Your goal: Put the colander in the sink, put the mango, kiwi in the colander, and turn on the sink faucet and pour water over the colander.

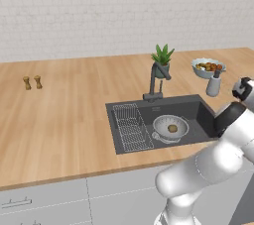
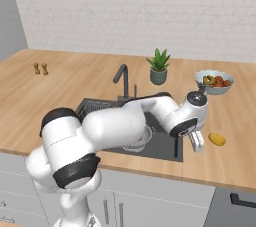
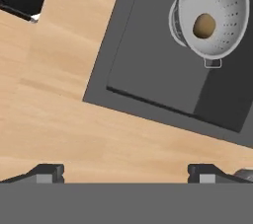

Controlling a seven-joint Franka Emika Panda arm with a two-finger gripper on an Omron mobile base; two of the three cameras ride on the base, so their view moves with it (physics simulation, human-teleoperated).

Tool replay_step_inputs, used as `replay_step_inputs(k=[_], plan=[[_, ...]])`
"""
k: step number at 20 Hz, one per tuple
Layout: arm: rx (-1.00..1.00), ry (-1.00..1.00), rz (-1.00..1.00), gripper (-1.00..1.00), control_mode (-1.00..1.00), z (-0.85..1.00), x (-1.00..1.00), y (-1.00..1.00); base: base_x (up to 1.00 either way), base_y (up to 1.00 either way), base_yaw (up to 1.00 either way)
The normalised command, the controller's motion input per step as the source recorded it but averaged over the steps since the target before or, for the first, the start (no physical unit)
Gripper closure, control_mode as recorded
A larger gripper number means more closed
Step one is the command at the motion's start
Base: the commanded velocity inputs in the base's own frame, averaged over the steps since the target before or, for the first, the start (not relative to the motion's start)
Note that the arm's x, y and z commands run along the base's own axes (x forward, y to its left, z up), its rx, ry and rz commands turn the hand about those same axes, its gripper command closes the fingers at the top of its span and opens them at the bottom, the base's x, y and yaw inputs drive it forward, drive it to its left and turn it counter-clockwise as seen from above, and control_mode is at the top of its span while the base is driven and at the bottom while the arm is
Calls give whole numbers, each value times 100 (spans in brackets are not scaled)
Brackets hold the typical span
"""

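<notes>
Left base view, wooden counter (image 1: 64, 120), brick wall (image 1: 99, 6)

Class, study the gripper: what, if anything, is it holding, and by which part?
Nothing is held. The gripper hangs open over the counter beside the sink, apart from the mango; the kiwi already lies in the colander.

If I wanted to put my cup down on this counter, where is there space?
The widest bare stretch is the counter between the two small shakers and the sink. It is crowded right of the sink: the food bowl, the dispenser, the mango and the open gripper.
</notes>
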Motion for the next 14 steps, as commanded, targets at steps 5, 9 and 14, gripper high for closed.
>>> replay_step_inputs(k=[5, 9, 14], plan=[[18, 1, -17, -100, -100, -25, 1, -72, 0, 0, 0], [14, -17, -6, -100, -100, -27, 18, -36, 0, 0, 0], [9, -20, -1, -100, -100, -19, 28, -28, 0, 0, 0]])
